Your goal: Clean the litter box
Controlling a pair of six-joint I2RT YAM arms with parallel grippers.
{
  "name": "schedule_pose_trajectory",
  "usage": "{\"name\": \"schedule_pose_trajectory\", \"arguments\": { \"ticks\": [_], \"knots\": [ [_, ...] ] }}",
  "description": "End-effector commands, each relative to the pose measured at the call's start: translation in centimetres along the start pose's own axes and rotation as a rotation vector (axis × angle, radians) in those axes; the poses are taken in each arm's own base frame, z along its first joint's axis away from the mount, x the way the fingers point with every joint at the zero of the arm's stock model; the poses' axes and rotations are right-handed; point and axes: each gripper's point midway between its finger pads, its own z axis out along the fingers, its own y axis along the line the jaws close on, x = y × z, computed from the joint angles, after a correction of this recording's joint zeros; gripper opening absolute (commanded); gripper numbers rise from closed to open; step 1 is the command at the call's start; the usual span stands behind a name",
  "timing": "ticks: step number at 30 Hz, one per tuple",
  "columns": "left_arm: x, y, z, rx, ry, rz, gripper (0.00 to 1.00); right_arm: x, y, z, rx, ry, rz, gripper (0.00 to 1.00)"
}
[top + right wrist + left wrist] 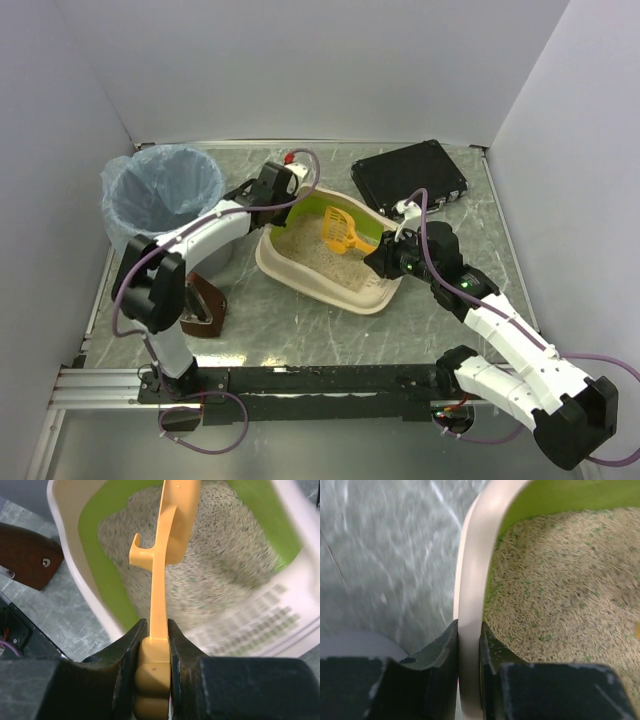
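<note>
The litter box [290,272] is a beige tray with a lime-green inner wall and sandy granules [315,252], set at mid-table. My left gripper [272,207] is shut on its far-left rim [470,630], one finger inside and one outside. My right gripper [382,252] is shut on the handle of an orange scoop [342,231], holding its slotted head over the granules. In the right wrist view the scoop's handle [159,595] runs up from my jaws over the litter [215,570], with the tray's white slotted grille [260,615] at right.
A round bin with a blue bag [165,190] stands at far left. A black case [410,177] lies at far right, close to the tray. A brown object [205,305] lies by the left arm's base, also in the right wrist view [27,555].
</note>
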Motion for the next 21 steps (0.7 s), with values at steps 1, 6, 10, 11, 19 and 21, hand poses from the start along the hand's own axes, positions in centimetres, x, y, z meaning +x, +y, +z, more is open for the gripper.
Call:
{"name": "schedule_pose_trajectory", "arguments": {
  "ticks": [1,6,10,11,19,21],
  "knots": [
    [2.8,-0.4,-3.4,-0.074,0.042,-0.197,0.22,-3.1,0.8,-0.6,-0.02,-0.073,-0.035,0.0],
    [4.2,-2.6,-6.8,-0.081,0.035,-0.244,0.18,-3.4,0.4,-0.8,0.008,-0.066,-0.051,0.0],
    [7.1,-3.9,-8.0,-0.091,0.077,-0.328,0.01,-3.8,-0.7,-1.3,0.081,-0.059,-0.06,0.0],
    [7.3,-3.8,-8.4,-0.108,0.073,-0.39,0.01,-3.2,-0.9,-1.5,0.097,-0.027,-0.053,0.0],
    [4.4,-2.8,-11.1,-0.094,-0.042,-0.428,0.01,-2.3,-0.2,-3.3,0.102,0.084,-0.009,0.0],
    [2.8,-2.9,-12.3,-0.07,-0.029,-0.404,0.01,-1.8,0.5,-3.7,0.068,0.135,-0.003,0.0]
  ]
}}
